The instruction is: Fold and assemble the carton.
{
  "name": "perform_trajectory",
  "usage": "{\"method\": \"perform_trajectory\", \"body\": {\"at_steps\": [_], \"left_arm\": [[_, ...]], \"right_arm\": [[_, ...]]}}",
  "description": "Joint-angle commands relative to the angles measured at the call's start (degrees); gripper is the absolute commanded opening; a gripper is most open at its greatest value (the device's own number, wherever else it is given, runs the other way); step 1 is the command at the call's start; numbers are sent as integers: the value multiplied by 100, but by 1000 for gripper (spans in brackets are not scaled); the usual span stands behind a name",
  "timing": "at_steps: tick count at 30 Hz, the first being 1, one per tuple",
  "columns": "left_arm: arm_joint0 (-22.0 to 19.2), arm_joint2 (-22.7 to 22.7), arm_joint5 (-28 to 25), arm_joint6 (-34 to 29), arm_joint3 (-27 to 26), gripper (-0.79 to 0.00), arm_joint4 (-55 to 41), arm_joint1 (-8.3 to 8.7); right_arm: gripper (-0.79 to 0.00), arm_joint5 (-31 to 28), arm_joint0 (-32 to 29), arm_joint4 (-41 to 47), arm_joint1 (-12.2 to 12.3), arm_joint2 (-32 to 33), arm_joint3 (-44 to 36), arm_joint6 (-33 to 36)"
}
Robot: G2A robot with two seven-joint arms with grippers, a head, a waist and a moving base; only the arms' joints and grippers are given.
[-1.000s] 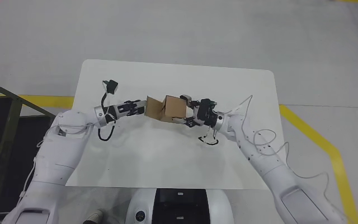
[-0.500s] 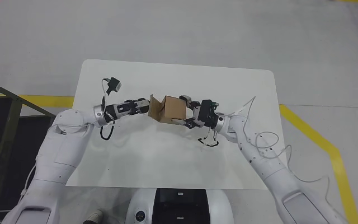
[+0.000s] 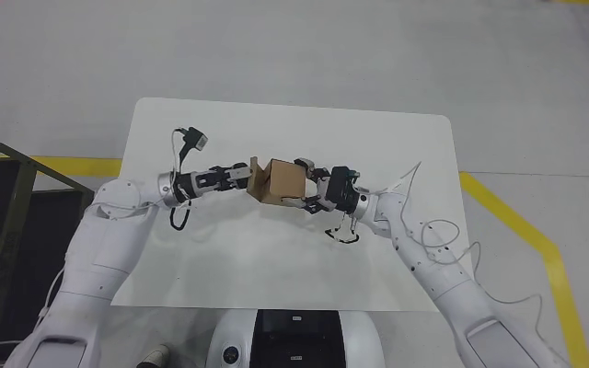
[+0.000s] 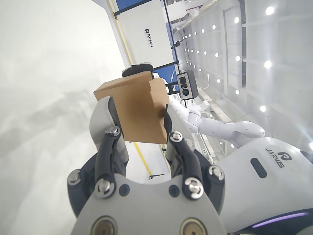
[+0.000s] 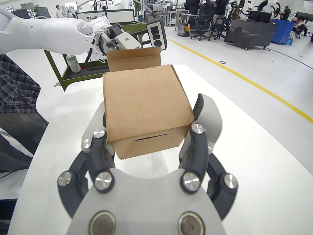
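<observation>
1. From above, the carton (image 3: 281, 181) sits over the middle of the white table (image 3: 276, 276), caught between the two arms. The left gripper (image 3: 241, 175) is at its open end, where a flap (image 3: 250, 172) sticks out. The right gripper (image 3: 310, 190) is at the opposite, closed end.
2. At the left wrist, the left gripper (image 4: 139, 112) has its fingers (image 4: 111, 106) partly open, and the brown flap (image 4: 140, 113) lies across the gap between them. One pad seems to touch the flap's edge, but I cannot tell about the other. The rest of the carton (image 4: 127, 84) runs on beyond, with the table (image 4: 49, 74) off to one side.
3. At the right wrist, the right gripper (image 5: 152, 106) is clamped on the carton (image 5: 141, 91), one finger against each side wall. A thin slot (image 5: 150, 136) shows on the end face nearest the wrist. At the far end the flap (image 5: 134, 59) stands upright, and the left gripper (image 5: 117, 40) is just behind it.
</observation>
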Motion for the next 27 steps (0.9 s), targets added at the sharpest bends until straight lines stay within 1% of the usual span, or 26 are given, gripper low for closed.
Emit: {"method": "perform_trajectory", "body": {"at_steps": [1, 7, 16, 27], "left_arm": [[-22, 37, 9, -21, -12, -449, -19, -6], [-73, 122, 118, 12, -40, -453, 159, -9], [-115, 185, 276, 144, -169, -496, 551, 1], [-139, 268, 415, 302, -355, -511, 828, 4]], "right_arm": [[-702, 20, -5, 0, 3, 2, -11, 14], [-708, 83, -10, -72, 8, -28, -81, 30], [-714, 238, -30, -179, 24, -32, -158, 24], [-720, 311, -91, -182, 61, 29, -281, 50]]}}
